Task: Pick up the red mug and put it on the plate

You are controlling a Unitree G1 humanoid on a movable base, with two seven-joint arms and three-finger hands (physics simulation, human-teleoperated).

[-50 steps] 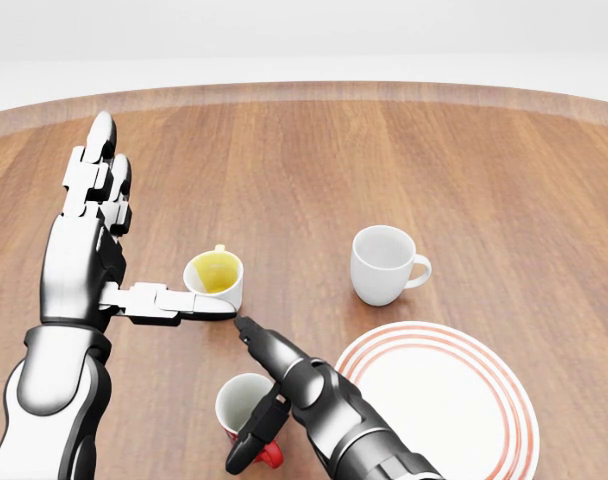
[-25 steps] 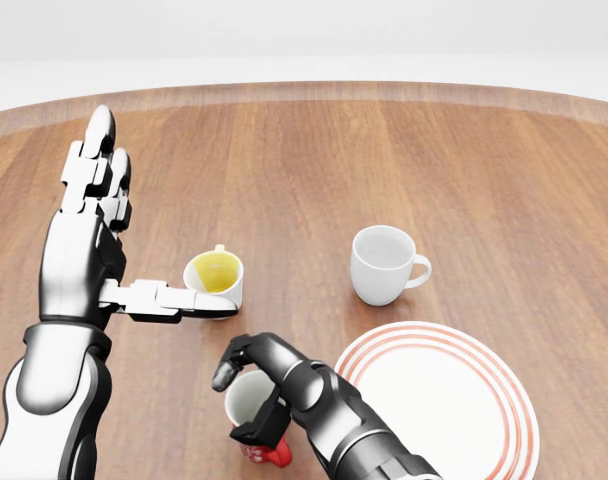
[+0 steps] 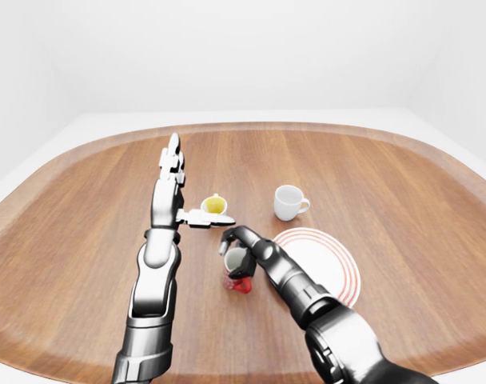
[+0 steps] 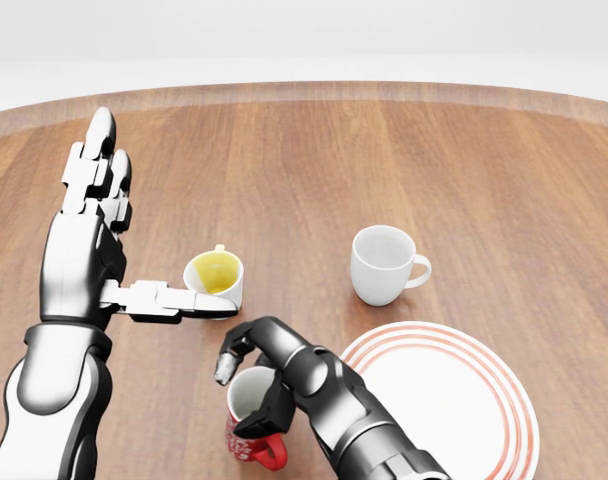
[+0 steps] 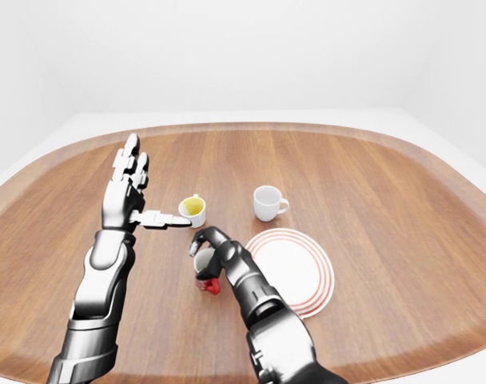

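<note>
Curling tighter than half a second ago, the right hand (image 4: 259, 385) in the head view now grasps the red mug (image 4: 246, 420), just left of the plate (image 4: 484, 400); mug upright, mouth up, handle toward the bottom edge; in the left-eye view, the left hand (image 3: 173, 178) is spread open, thumb beside the yellow cup (image 3: 214, 205).
</note>
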